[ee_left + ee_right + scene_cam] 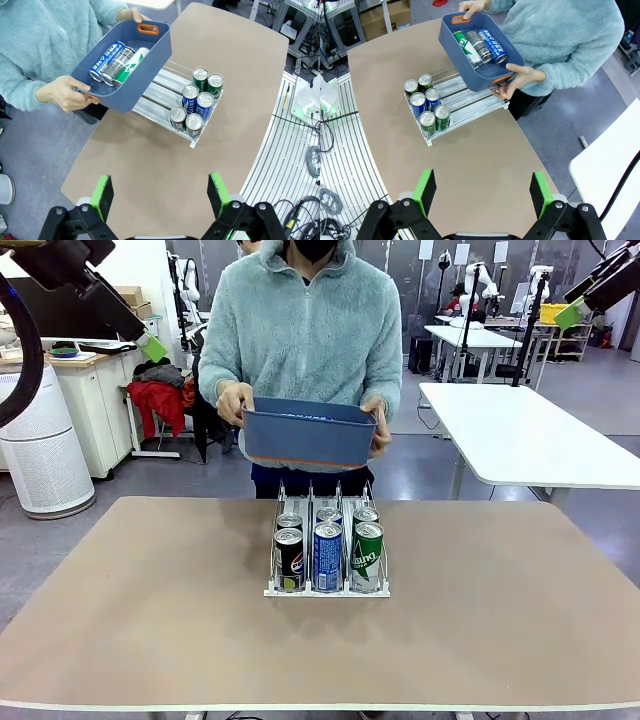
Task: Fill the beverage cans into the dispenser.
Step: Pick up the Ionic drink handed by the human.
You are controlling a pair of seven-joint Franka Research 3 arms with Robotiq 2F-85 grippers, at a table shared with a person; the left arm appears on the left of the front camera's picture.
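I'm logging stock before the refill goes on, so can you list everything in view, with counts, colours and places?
Table: one, tan, under everything.
Dispenser: one, white, three lanes, at the table's middle; the far half of the lanes is bare.
Standing cans: six, two each in black, blue and green, one colour per lane, at the dispenser's robot-side end.
Bin: one, blue-grey with orange handles, held tilted above the dispenser's far end.
Cans in the bin: three, blue-and-white, black and green, lying side by side.
Person's hands: two, gripping the bin's short ends.
Left gripper: one, black with green pads, open, high above the table.
Right gripper: the same, open, high above the table.
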